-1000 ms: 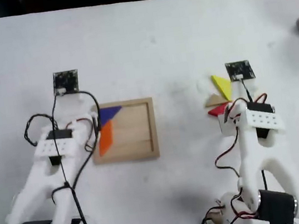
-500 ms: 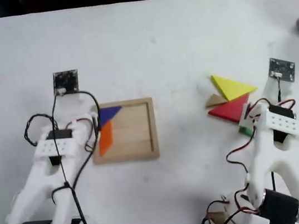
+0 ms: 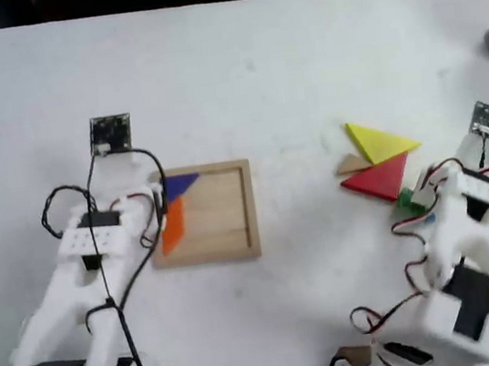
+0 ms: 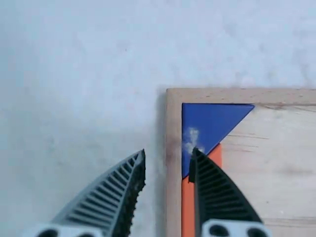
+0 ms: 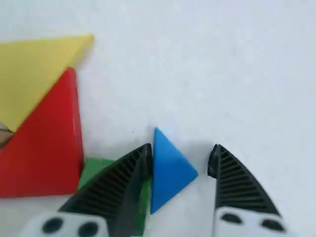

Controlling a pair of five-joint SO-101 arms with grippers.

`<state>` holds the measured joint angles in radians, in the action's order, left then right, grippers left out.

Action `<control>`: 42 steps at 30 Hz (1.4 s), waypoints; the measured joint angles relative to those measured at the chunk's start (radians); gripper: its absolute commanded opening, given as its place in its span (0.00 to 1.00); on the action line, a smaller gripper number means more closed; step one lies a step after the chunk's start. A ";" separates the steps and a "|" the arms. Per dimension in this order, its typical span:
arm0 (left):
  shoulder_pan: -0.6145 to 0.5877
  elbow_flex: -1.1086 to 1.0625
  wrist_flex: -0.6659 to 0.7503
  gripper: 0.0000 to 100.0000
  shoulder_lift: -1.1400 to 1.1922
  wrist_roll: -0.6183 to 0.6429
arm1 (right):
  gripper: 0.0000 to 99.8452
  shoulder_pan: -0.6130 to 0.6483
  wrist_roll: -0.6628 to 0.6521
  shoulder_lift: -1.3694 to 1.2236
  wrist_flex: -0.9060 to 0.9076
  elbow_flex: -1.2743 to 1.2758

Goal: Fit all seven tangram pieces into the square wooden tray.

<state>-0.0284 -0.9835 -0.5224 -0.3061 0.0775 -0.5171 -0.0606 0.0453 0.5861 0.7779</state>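
Over at the tray (image 3: 250, 208), two of seven seated; dark blue triangle (image 3: 179, 185) wedged into the tray's corner nearest the left arm, orange piece (image 3: 173, 226) butted up against it along the same wall. Parked right on that corner, left hand (image 4: 168, 159), spread wide and carrying nothing; straddling the tray's rim, one finger outside over the desk (image 3: 255, 71), the other hanging above the seam where blue meets orange.

Well away from the tray on the right arm's side, five loose on the desk; yellow triangle (image 3: 378, 140) and red triangle (image 3: 378, 180) lying edge to edge, small tan triangle (image 3: 349, 164) nestled against both on the tray-facing side, green piece (image 3: 406, 205) poking out from behind the red, half covered by the right arm. Farthest from the tray, light blue triangle (image 5: 170, 170), flat on the desk; right hand (image 5: 180, 153) down around it, fingers parted on either side, one right against an edge, the other a little clear; not clamped yet. Looks like the pickup of that light blue piece as the step in hand; after that, a carry across to the tray, then four more the same way; roughly a quarter done by the count.
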 measured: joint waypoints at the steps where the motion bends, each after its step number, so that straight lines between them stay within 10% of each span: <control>1: 0.000 0.000 0.000 0.16 0.000 0.000 | 0.19 0.000 -0.002 -0.035 0.023 -0.028; 42: 0.000 0.000 0.048 0.16 0.000 0.000 | 0.10 -0.028 -0.158 -0.095 0.112 -0.086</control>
<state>-0.0284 -0.9835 -0.4749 -0.3061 0.0775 -0.5447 -0.2186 -0.0499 0.6981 0.6920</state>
